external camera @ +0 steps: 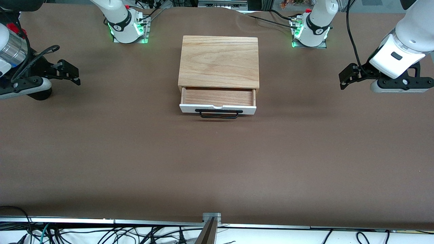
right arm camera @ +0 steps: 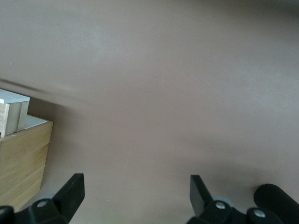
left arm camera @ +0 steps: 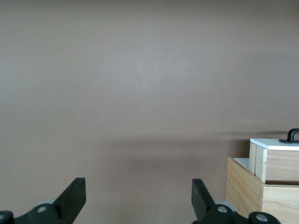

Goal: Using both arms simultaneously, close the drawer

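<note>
Both pairs of black fingers stand wide apart, gripping nothing: the left gripper (external camera: 343, 78) hangs over the left arm's end of the table, the right gripper (external camera: 75, 75) over the right arm's end, each well apart from the drawer (external camera: 218, 100). It sits partly pulled out of its oak box (external camera: 219, 62) mid-table, white front and black bar handle (external camera: 218, 114) facing the front camera. Plain brown cloth covers the table (external camera: 217, 162); cables (external camera: 101, 234) tangle below its near edge.

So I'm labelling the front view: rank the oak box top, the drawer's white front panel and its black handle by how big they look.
1. Oak box top, by far the largest.
2. White front panel, a thin strip as wide as the box.
3. Black handle, shorter and thinnest.
</note>
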